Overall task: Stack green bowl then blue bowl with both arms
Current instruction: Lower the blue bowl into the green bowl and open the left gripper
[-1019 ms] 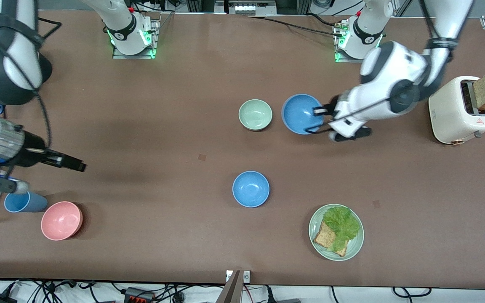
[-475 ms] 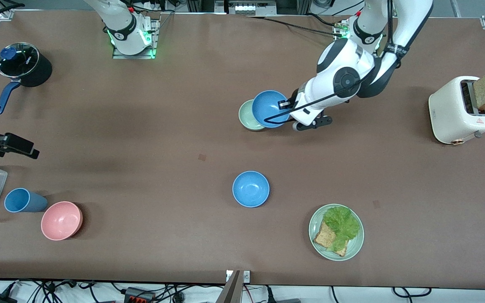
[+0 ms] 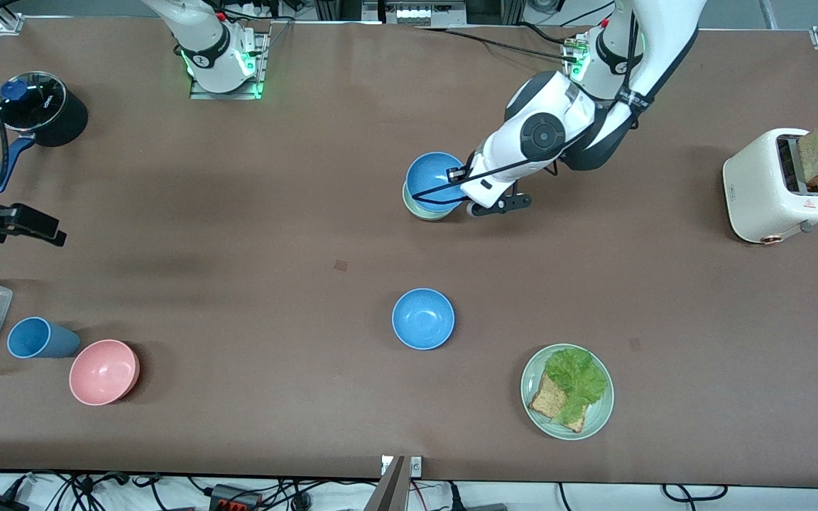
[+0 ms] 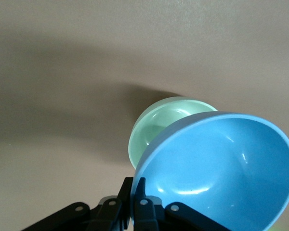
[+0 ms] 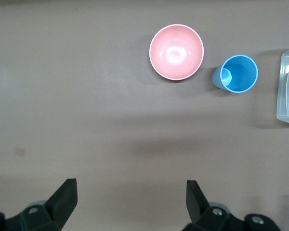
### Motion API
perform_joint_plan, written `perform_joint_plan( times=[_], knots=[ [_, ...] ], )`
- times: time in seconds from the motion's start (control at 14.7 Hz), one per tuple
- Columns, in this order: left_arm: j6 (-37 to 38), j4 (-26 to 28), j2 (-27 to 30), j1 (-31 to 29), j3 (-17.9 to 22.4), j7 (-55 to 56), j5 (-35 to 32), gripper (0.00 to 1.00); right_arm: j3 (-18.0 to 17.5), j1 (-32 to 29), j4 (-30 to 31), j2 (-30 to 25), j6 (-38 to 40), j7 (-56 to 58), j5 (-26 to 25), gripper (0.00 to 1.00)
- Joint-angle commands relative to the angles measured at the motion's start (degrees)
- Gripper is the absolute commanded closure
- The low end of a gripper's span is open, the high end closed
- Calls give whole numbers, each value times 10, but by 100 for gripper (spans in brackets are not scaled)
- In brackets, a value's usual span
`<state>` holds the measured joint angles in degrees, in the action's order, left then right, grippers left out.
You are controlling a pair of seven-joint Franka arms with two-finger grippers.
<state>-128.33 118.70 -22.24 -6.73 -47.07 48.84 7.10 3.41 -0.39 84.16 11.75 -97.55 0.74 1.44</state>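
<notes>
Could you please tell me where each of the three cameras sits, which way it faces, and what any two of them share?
Front view: high across the table, facing both bases; shows the left gripper holding the blue bowl over the green bowl, and the right gripper.
Left wrist view: on the left arm, looking down at the held blue bowl and green bowl.
Right wrist view: on the waiting right arm, looking down past its open fingers at the pink bowl.
Front and left wrist views share both bowls.

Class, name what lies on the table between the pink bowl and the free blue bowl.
Nothing: the front view shows bare table between the pink bowl and the blue bowl.
</notes>
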Motion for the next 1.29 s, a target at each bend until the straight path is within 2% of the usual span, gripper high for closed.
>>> perform_joint_plan(
  times=[0.0, 0.07, 0.54, 0.61, 0.75, 0.88, 0.95, 1.22],
  knots=[
    [-11, -4, -18, 8, 2, 15, -34, 97, -11, -7, 140, -92, -68, 10, -24, 0],
    [-15, -5, -21, 9, 2, 16, -36, 97, -12, -7, 153, -100, -70, 9, -24, 0],
    [-28, -5, -38, 19, 3, 28, -52, 97, -13, -8, 143, -100, -30, 10, -20, 0],
    [-29, -7, -47, 22, 3, 35, -59, 91, -13, -8, 139, -99, -30, 10, -19, 0],
    [-27, -10, -49, 21, 6, 43, -67, 67, -14, -8, 134, -100, -29, 11, -19, 0],
    [-18, -14, -45, 12, 6, 43, -68, 60, -13, -8, 134, -101, -29, 14, -20, 0],
    [6, -25, -43, 9, 7, 42, -68, 59, -13, -8, 134, -101, -21, 15, -20, 0],
    [151, -107, -39, -25, 5, 34, -69, 48, -13, -8, 123, -100, 10, 10, -16, 0]
  ],
)
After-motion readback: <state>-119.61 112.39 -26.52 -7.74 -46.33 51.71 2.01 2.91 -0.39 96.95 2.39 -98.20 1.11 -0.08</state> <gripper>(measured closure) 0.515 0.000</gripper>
